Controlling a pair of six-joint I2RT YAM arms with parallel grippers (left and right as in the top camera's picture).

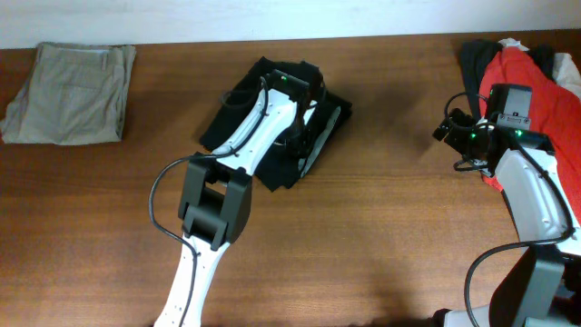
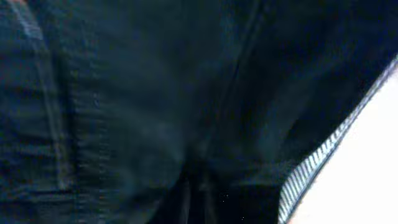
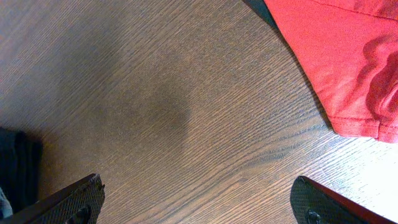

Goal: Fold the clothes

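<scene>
A black garment with a striped inner lining lies crumpled at the table's centre. My left gripper is down on its near right part. In the left wrist view dark fabric fills the frame, with the striped lining edge at the right. The fingers show only as dark shapes close together at the bottom middle, shut on the fabric. My right gripper is open and empty over bare wood, just left of a red garment that also shows in the right wrist view.
A folded khaki garment lies at the far left. The red garment lies on a pile with dark clothes at the far right. The wooden table runs between them.
</scene>
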